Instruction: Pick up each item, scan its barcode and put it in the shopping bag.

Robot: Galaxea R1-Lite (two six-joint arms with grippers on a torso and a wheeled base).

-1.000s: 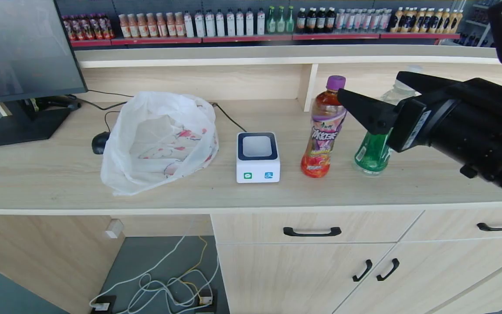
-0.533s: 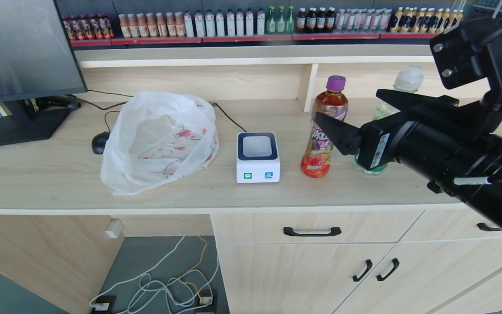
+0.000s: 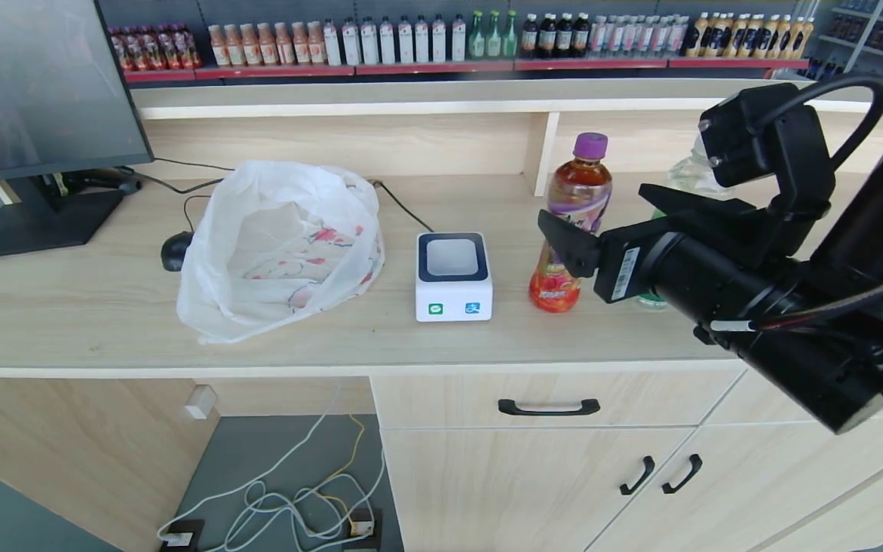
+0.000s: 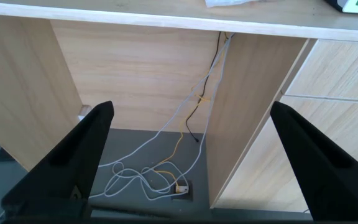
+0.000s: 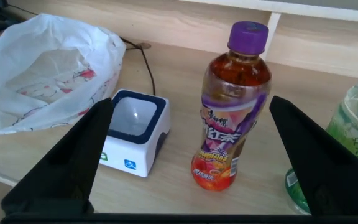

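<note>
Hovering wide apart, right jaws are lined up on the tea bottle, level w/ its top part and holding nothing. Bottle stands upright on the tabletop ahead of the gap; it looks short of contact, but can't confirm. Green bottle stands just beside it on the robot's right, partly behind the arm. Scanner sits near the tea bottle on the other side, window facing up. Bag lies slumped further left, mouth open toward the robot, w/ a mouse just beside it. Left jaws also wide apart and holding nothing, above tabletop level, facing the cupboard gap and cables on the floor.

Judgement: pre-grasp on first item; nothing scanned or bagged yet.

Risks:
- Bottle is tall and narrow, so a jaw clipping it off-centre could tip it, prob. into the scanner.
- Outer jaw may knock the green bottle, since they're close together.
- Barcode side can't be seen, so the grip could cover it.
- Bag is floppy, so its mouth may fold on drop-in.
</note>
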